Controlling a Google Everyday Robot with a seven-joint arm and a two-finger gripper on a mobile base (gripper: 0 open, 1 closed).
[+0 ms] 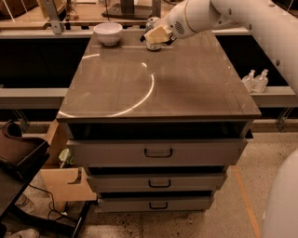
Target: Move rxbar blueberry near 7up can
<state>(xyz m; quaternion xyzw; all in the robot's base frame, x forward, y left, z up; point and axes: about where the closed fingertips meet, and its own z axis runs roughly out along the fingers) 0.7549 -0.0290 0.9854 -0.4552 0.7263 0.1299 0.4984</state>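
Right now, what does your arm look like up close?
The arm is thick, smooth and white, built of rounded shells, with a dark round patch near the wrist. No cables show. Its tool, a pale cream block, is at the far edge of the table, by the can.

The cream-tan gripper (156,34), on a white arm (223,14), hangs over the far edge of the grey-brown tabletop (195,88) marked with 1 pale curved streak (148,91), just before the silvery 7up can (152,21), near the white bowl (108,32), above 3 grey drawers (107,153) with dark handles (158,152).
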